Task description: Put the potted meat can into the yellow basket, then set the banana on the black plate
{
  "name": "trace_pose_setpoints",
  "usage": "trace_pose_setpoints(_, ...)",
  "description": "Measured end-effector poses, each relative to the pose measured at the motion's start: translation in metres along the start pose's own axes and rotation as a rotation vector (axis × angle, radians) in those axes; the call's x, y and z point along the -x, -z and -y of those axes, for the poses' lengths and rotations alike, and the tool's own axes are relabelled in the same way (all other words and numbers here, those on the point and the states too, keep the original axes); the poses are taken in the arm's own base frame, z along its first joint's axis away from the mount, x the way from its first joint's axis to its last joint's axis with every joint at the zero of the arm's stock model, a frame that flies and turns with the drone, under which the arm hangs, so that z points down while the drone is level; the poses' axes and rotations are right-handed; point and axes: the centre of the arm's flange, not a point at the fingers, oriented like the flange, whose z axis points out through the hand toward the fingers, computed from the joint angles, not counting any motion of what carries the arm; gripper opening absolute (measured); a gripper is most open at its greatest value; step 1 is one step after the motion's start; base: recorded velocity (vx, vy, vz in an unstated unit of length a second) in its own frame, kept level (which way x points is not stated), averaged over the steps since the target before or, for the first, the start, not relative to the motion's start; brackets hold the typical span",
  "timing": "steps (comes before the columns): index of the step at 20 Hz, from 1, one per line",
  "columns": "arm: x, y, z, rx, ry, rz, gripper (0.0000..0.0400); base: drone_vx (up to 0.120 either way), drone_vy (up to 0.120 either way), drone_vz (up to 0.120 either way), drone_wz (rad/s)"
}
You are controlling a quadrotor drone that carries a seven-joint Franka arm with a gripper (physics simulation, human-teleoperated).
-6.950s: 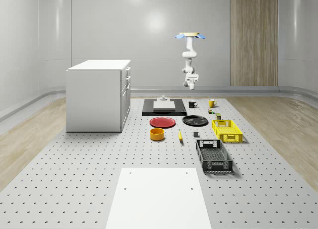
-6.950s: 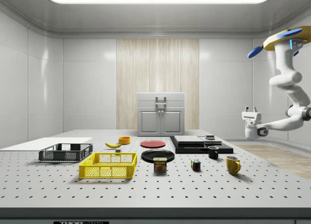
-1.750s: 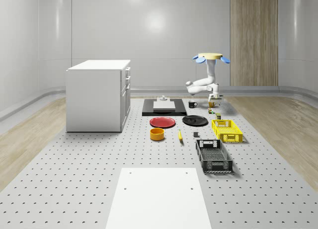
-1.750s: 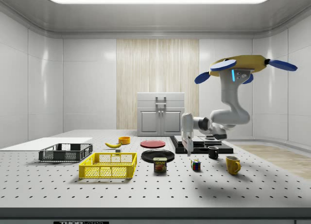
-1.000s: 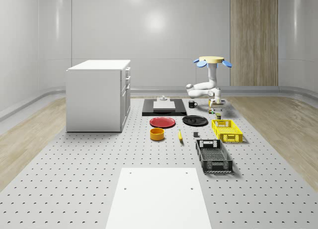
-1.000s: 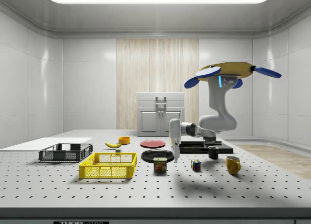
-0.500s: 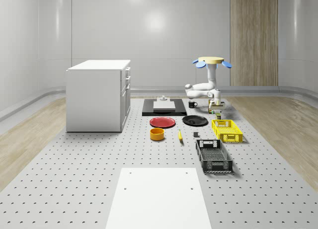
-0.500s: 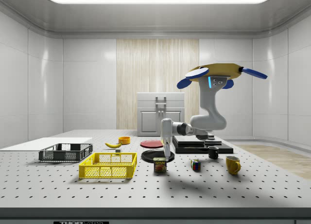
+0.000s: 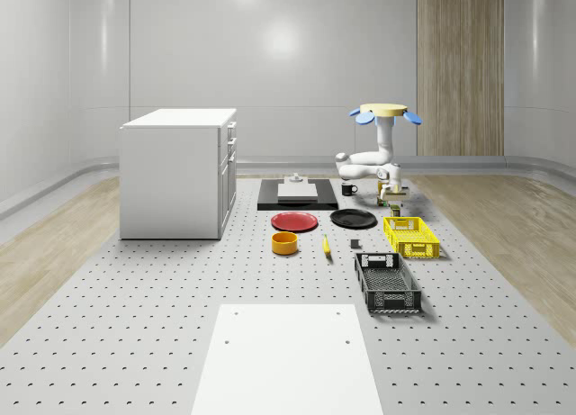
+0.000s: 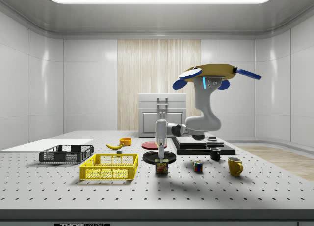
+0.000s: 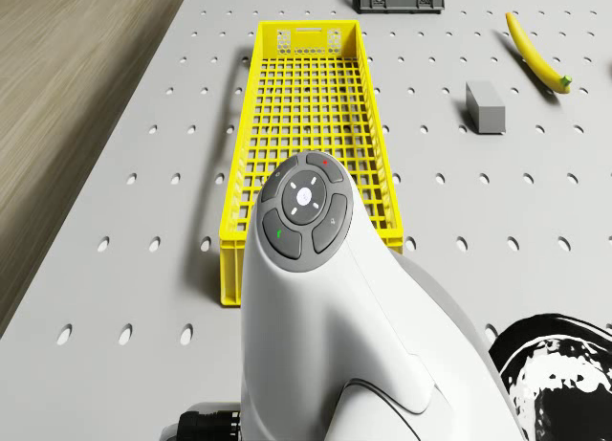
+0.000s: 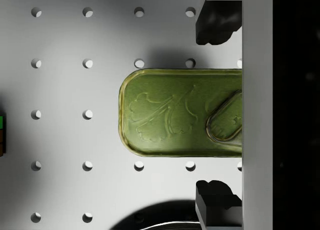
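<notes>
Green-lidded can (image 12: 180, 113) stands on the table, just beside the basket (image 10: 109, 167). Gripper (image 10: 161, 152) hangs directly above the can, fingers (image 12: 215, 23) spread either side, not touching; drone (image 10: 212, 72) hovers above. Risk: drift during descent could tip the can.

Grey walls; white cabinet (image 9: 178, 172); perforated tabletop (image 9: 135, 298)

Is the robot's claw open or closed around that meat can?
Open: in the wrist view the two fingers stand apart on either side of the can, not touching it.
</notes>
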Motion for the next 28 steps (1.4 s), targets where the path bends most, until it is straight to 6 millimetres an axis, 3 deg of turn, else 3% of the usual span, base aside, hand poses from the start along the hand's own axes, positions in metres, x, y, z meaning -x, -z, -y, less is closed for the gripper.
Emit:
trace_pose_setpoints(10, 0.000, -0.026, 0.000, 0.000, 0.000, 0.000, 0.0400, 0.000, 0.000, 0.000, 0.000)
trace_pose_setpoints(15, 0.000, -0.031, 0.000, 0.000, 0.000, 0.000, 0.0301, 0.000, 0.000, 0.000, 0.000)
trace_pose_setpoints(18, 0.000, -0.033, 0.000, 0.001, 0.000, -0.001, 0.0286, 0.000, 0.000, 0.000, 0.000)
trace_pose_setpoints(23, 0.000, -0.025, 0.000, 0.002, 0.005, -0.004, 0.0289, 0.000, 0.000, 0.008, 0.000)
trace_pose_setpoints(28, 0.000, -0.010, 0.000, 0.003, 0.002, -0.005, 0.0288, 0.000, 0.000, 0.120, 0.000)
